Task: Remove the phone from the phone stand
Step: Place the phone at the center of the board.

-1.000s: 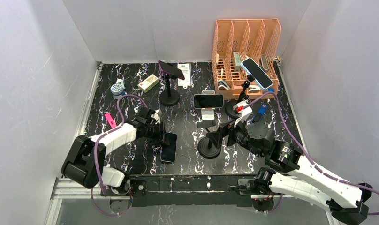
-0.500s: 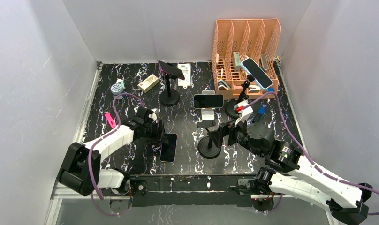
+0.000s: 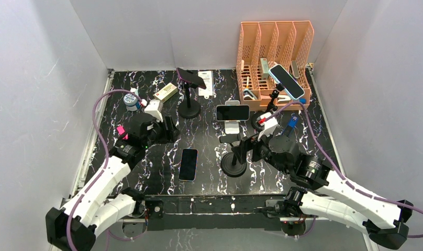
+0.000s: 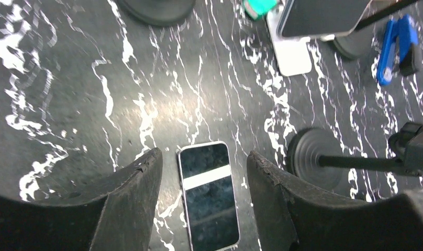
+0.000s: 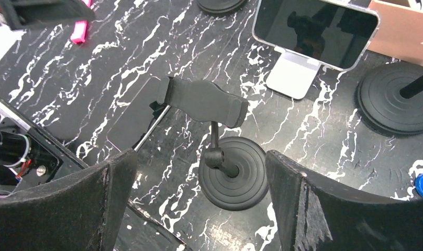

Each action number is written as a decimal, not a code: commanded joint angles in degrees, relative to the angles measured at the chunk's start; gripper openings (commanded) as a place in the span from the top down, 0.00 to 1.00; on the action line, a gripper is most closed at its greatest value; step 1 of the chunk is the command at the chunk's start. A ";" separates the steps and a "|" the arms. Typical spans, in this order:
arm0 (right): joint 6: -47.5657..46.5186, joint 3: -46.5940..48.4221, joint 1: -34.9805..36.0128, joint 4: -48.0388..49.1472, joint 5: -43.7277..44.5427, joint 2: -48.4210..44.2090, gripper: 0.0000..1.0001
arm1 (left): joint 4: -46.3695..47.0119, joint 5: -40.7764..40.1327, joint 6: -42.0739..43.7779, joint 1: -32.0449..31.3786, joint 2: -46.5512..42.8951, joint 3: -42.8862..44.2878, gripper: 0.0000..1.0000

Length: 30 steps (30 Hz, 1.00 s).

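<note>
The phone (image 3: 188, 164) lies flat and face up on the black marble table, left of the empty phone stand (image 3: 234, 158). My left gripper (image 3: 171, 131) is open and empty, raised above and behind the phone. In the left wrist view the phone (image 4: 208, 193) shows on the table between my open fingers, with the gripper (image 4: 203, 157) well above it. My right gripper (image 3: 245, 148) is open by the stand's post. In the right wrist view the gripper (image 5: 201, 157) hangs over the stand (image 5: 233, 172), whose cradle (image 5: 204, 102) is empty; the phone (image 5: 130, 117) lies to the left.
Three other phones sit on stands: a black one (image 3: 191, 78), one on a white stand (image 3: 232, 112), one by the orange file organiser (image 3: 275, 47). A pink object (image 3: 123, 133), tape roll (image 3: 130, 98), beige box (image 3: 165, 92) and blue clip (image 3: 292, 123) lie around.
My left gripper has let go of the phone, which now lies flat, and has lifted and drawn back a little. The right arm has barely moved.
</note>
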 commanded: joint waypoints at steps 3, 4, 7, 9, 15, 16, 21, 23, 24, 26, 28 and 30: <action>-1.04 -0.24 0.11 -0.14 0.87 0.93 0.01 | 7.15 -8.30 4.42 0.21 -6.80 -2.87 0.42; -1.04 -0.31 0.15 -0.24 0.42 0.97 0.01 | 8.10 -8.28 4.72 0.21 -7.99 -3.81 0.42; -1.42 -0.54 0.15 -0.46 -1.87 1.38 0.01 | 8.82 -6.52 5.70 0.21 -9.80 -4.40 0.42; -1.73 -1.03 0.15 -0.30 -3.13 1.87 0.02 | 8.89 -5.95 5.91 0.21 -10.10 -4.43 0.42; -1.53 -2.55 0.14 0.71 -4.29 2.69 0.02 | 9.13 -5.06 5.87 0.21 -9.70 -4.76 0.43; -1.53 -2.97 0.15 1.33 -4.31 2.59 0.03 | 9.30 -4.93 5.85 0.21 -9.56 -4.87 0.43; -1.39 -4.71 0.15 3.08 -5.31 2.67 0.05 | 9.73 -4.34 5.72 0.21 -8.42 -4.89 0.44; -1.48 -5.28 0.15 3.82 -5.50 3.28 0.06 | 10.09 -3.95 5.61 0.21 -8.15 -4.98 0.44; -1.52 -5.48 0.15 4.23 -5.09 3.79 0.06 | 10.21 -3.81 5.53 0.20 -8.00 -4.96 0.44; -1.65 -5.47 0.15 4.81 -3.40 5.25 0.08 | 10.23 -3.69 5.43 0.21 -7.82 -4.95 0.44; -1.75 -4.99 0.15 5.18 -0.90 6.97 0.10 | 10.16 -3.81 5.42 0.21 -7.97 -5.02 0.44; -2.24 -4.72 0.15 5.99 1.21 8.35 0.12 | 10.08 -4.01 5.43 0.21 -8.26 -5.13 0.45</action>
